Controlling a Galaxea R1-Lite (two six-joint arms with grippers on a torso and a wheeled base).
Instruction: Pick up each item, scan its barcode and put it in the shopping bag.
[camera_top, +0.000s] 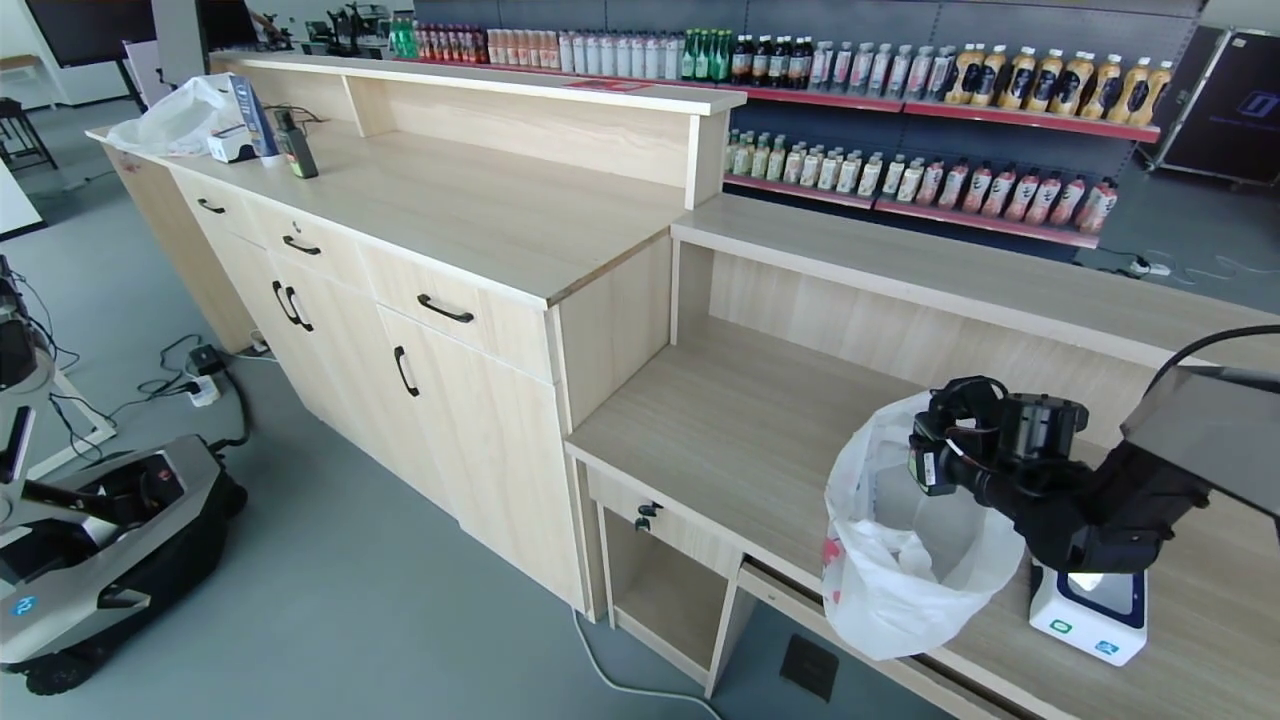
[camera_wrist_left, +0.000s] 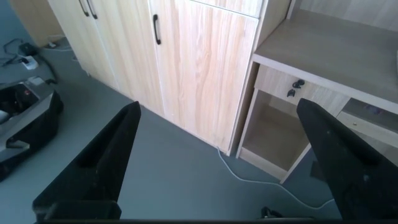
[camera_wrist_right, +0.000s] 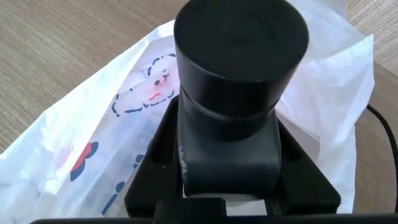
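My right gripper (camera_top: 938, 452) hangs over the open mouth of the white plastic shopping bag (camera_top: 905, 560), which stands on the low counter. It is shut on a dark bottle with a wide black cap (camera_wrist_right: 241, 68); the bag's printed side (camera_wrist_right: 124, 124) lies right beneath it. Just right of the bag, under my right arm, sits the white barcode scanner (camera_top: 1090, 612), its window lit. My left gripper (camera_wrist_left: 219, 106) is open and holds nothing, out over the grey floor in front of the cabinet doors (camera_wrist_left: 205, 68).
On the far left end of the tall counter (camera_top: 470, 215) lie another plastic bag (camera_top: 175, 118), a blue box (camera_top: 250, 115) and a dark bottle (camera_top: 296, 146). Drink shelves (camera_top: 900, 100) line the back. Another wheeled machine (camera_top: 90, 540) and cables occupy the floor at left.
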